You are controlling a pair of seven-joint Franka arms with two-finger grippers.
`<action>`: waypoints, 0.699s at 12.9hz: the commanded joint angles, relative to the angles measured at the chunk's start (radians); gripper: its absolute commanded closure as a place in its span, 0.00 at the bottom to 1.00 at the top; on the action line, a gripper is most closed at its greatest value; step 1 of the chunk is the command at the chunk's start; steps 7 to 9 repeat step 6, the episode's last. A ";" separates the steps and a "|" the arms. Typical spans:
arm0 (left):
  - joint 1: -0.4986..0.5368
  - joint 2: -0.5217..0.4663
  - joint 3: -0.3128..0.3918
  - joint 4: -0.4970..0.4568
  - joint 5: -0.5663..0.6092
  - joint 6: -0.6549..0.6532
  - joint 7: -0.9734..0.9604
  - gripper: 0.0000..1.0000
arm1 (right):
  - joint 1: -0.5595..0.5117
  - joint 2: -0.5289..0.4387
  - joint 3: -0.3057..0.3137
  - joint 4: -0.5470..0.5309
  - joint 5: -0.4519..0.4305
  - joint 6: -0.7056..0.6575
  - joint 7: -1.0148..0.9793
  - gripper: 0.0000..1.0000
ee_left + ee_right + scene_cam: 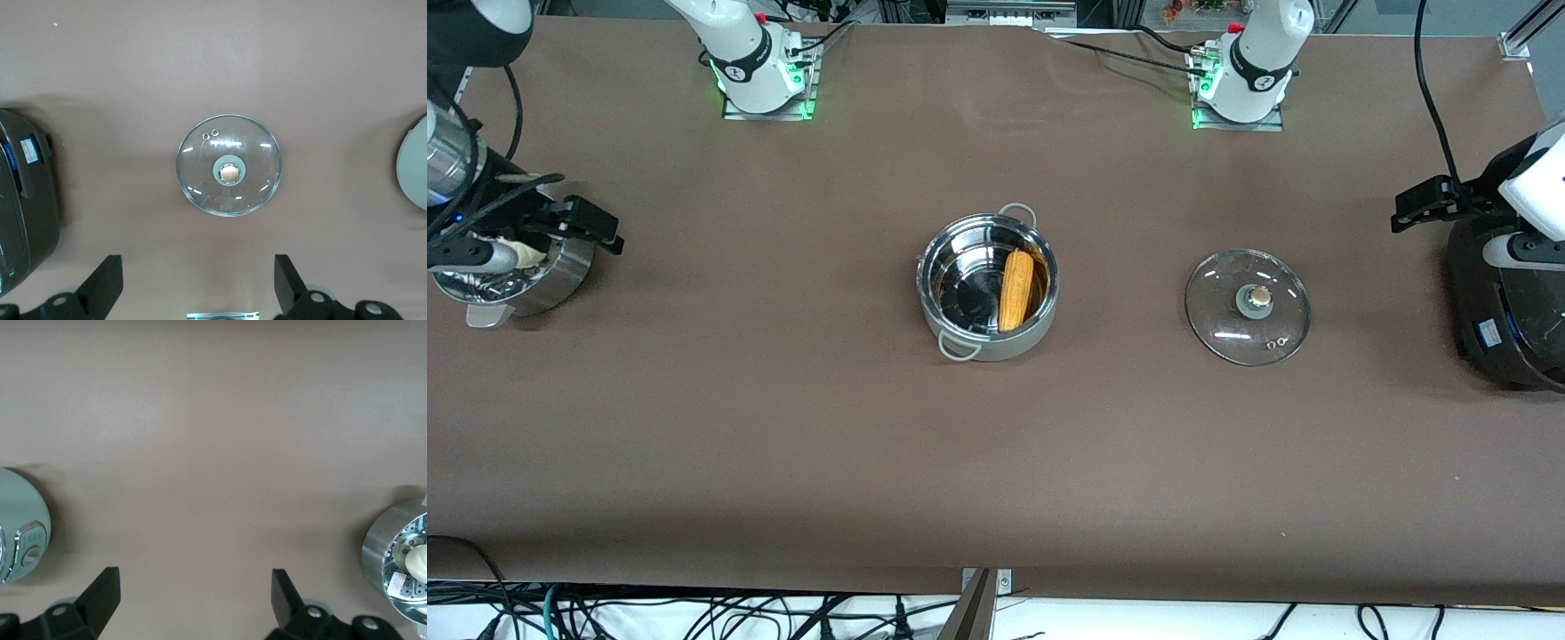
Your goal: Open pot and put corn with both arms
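The shiny steel pot [958,267] stands uncovered at the table's middle. The yellow-orange corn [1016,289] lies inside it against the wall toward the left arm's end. The glass lid [1248,307] with its round knob lies flat on the table between the pot and the rice cooker; it also shows in the left wrist view [229,165]. My left gripper [1423,206] [198,267] is open and empty, raised above the rice cooker's edge. My right gripper [587,227] [195,580] is open and empty, raised beside the steamer basket.
A black rice cooker [1507,302] [23,200] stands at the left arm's end. A perforated steel steamer basket [551,276] [390,553] with a white bun [415,561] stands at the right arm's end. A pale round object [17,520] shows at the right wrist view's edge.
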 commanded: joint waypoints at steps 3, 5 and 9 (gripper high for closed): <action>0.020 0.003 -0.014 0.012 -0.027 -0.017 0.001 0.00 | -0.029 -0.025 0.027 -0.039 -0.013 0.020 -0.002 0.00; 0.021 0.003 -0.014 0.009 -0.028 -0.017 0.001 0.00 | -0.027 -0.010 0.029 -0.019 -0.018 0.005 0.001 0.00; 0.021 0.003 -0.015 0.003 -0.030 -0.017 0.001 0.00 | -0.027 -0.010 0.029 -0.018 -0.018 0.003 0.002 0.00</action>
